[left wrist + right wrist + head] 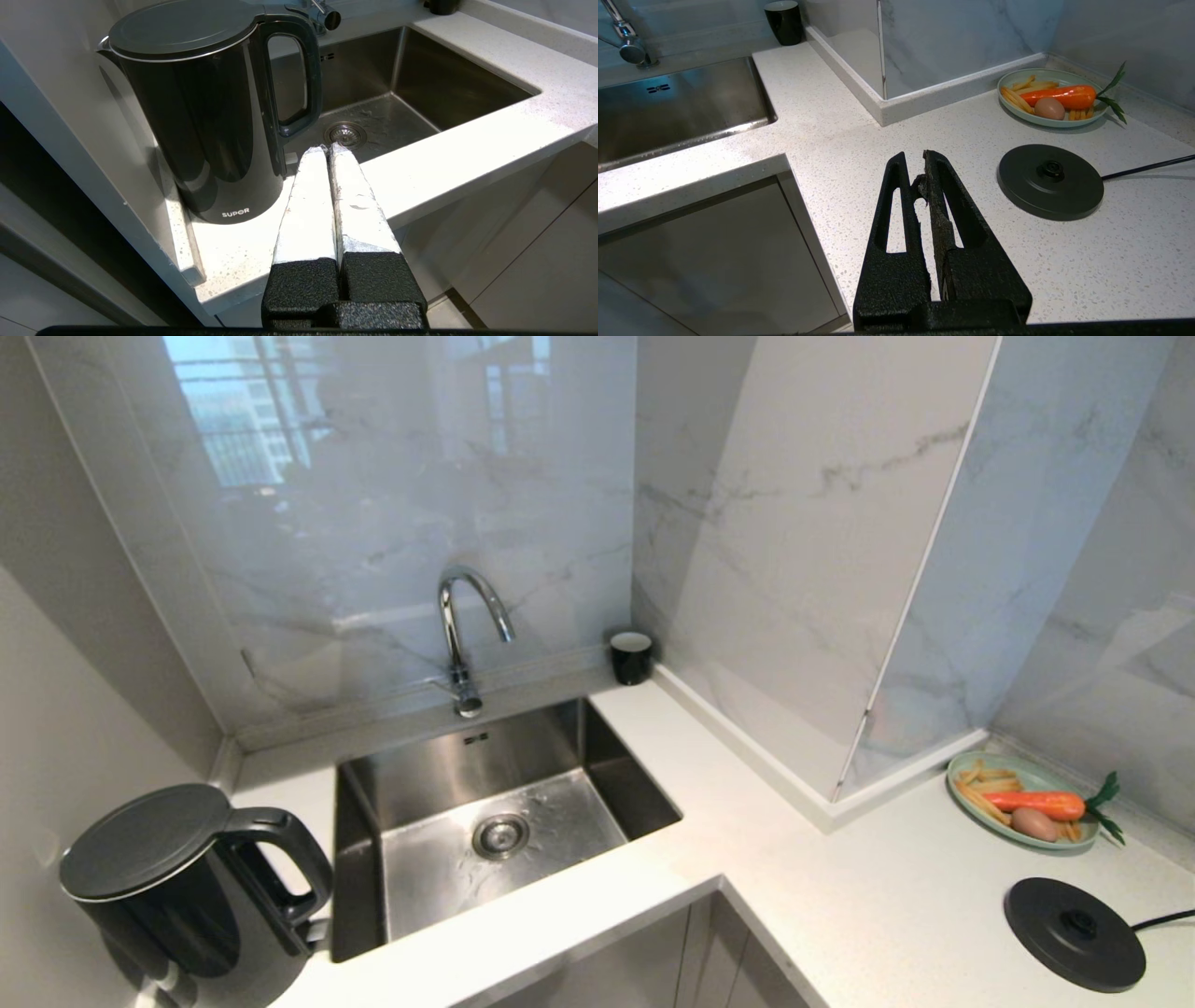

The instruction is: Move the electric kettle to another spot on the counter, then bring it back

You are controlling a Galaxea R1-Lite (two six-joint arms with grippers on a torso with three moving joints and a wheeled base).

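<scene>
Where the pale speckled counter [840, 905] bends around a corner, a steel sink [495, 821] is sunk into it, with a curved chrome tap [464, 635] rising behind against glossy marble-look wall panels. Left of the sink, on the narrow strip of counter by the side wall, the black electric kettle [187, 896] stands upright, lid shut, handle turned toward the sink and white lettering near its foot. A small black cup [631, 656] sits in the back corner beside the sink. On the right stretch of counter, a green plate [971, 767] holds a carrot, an egg and some fries, and the round black kettle base [1074, 933] lies near it with its cord running off to the side, well apart from the kettle.

Neither arm shows from the head camera. The left gripper [328, 149] hangs just in front of the counter edge beside the kettle, its pale fingers pressed together and holding nothing. The right gripper [916, 163] hovers over the right counter near the base, fingers together and empty.
</scene>
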